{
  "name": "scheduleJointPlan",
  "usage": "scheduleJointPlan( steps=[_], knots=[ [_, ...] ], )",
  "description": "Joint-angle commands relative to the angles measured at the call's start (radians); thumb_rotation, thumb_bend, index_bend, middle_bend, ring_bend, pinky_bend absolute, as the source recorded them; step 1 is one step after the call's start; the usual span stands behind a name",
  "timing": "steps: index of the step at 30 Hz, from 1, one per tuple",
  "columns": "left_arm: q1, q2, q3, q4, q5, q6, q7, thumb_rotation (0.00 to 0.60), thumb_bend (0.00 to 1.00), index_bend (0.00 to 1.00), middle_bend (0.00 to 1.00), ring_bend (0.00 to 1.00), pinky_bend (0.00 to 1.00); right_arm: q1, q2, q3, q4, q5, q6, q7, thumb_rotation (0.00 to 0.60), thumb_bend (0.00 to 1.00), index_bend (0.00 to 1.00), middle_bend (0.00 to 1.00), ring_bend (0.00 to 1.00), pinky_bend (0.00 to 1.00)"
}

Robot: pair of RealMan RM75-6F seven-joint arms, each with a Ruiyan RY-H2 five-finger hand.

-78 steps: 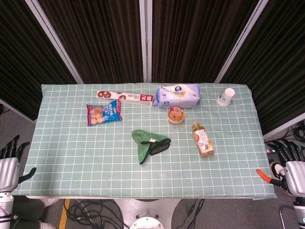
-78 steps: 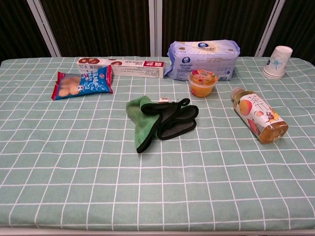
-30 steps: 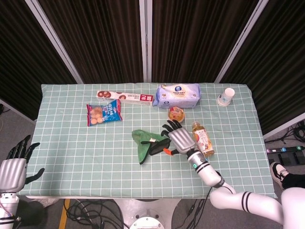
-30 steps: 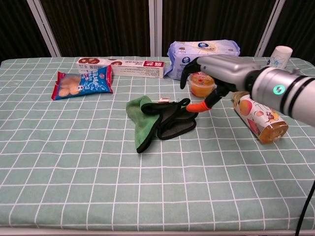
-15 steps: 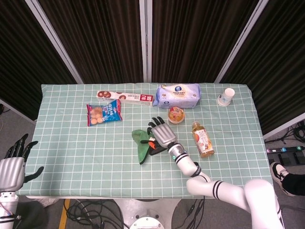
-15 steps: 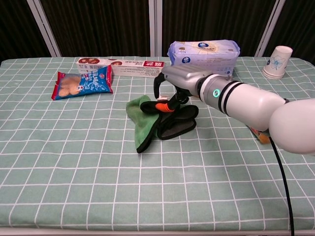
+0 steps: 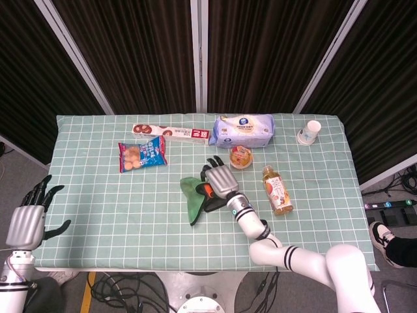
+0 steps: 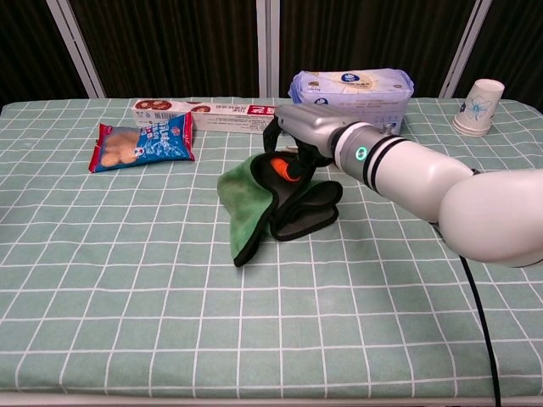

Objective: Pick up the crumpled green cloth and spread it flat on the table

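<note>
Overhead, from the head view, the crumpled green cloth [image 7: 193, 199] lies near the middle of the checked counter [image 7: 98, 208], its dark underside folded out to the right. The right hand [image 7: 218, 180] sits on the cloth's upper edge, fingers curled down into the fabric and orange thumb tip against it; whether it truly grips the cloth I cannot tell from this view. The left hand [image 7: 29, 222] hangs off the counter's left edge, fingers spread, holding nothing.

Next, in the chest view, the right hand [image 8: 293, 140] grips the dark fold of the green cloth [image 8: 242, 203], the arm reaching in from the right. Behind lie a snack bag [image 8: 140, 142], a long box [image 8: 208, 116], a blue pack [image 8: 352, 91] and a paper cup [image 8: 478, 108].
</note>
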Motion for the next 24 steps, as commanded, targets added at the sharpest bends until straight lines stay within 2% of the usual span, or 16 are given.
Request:
scheduleJointPlan(
  steps=[1, 8, 14, 17, 21, 24],
  knots=[
    [-0.036, -0.015, -0.024, 0.012, -0.011, -0.039, -0.055, 0.6, 0.23, 0.25, 0.13, 0.1, 0.18, 0.007, 0.004, 0.013, -0.02, 0.006, 0.025, -0.013, 0.6, 0.5, 0.78, 0.34, 0.12, 0.01],
    [-0.116, -0.049, -0.077, 0.021, -0.065, -0.147, -0.2, 0.6, 0.22, 0.28, 0.13, 0.1, 0.19, 0.057, 0.028, 0.074, -0.108, 0.047, 0.092, -0.118, 0.6, 0.51, 0.79, 0.34, 0.12, 0.01],
    [-0.194, -0.081, -0.122, 0.017, -0.146, -0.279, -0.322, 0.6, 0.17, 0.31, 0.13, 0.11, 0.19, 0.135, 0.028, 0.144, -0.159, 0.124, 0.153, -0.256, 0.6, 0.51, 0.79, 0.34, 0.12, 0.01],
    [-0.243, -0.096, -0.143, 0.02, -0.21, -0.377, -0.364, 0.6, 0.14, 0.32, 0.13, 0.12, 0.2, 0.189, 0.019, 0.181, -0.157, 0.171, 0.177, -0.329, 0.6, 0.51, 0.79, 0.34, 0.12, 0.01],
    [-0.298, -0.116, -0.163, 0.033, -0.28, -0.47, -0.369, 0.6, 0.1, 0.32, 0.13, 0.12, 0.21, 0.255, -0.001, 0.22, -0.139, 0.231, 0.215, -0.417, 0.6, 0.51, 0.79, 0.34, 0.12, 0.01],
    [-0.33, -0.145, -0.169, 0.052, -0.313, -0.491, -0.33, 0.6, 0.06, 0.32, 0.13, 0.12, 0.21, 0.295, -0.012, 0.239, -0.129, 0.276, 0.237, -0.472, 0.6, 0.51, 0.79, 0.34, 0.12, 0.01]
  ],
)
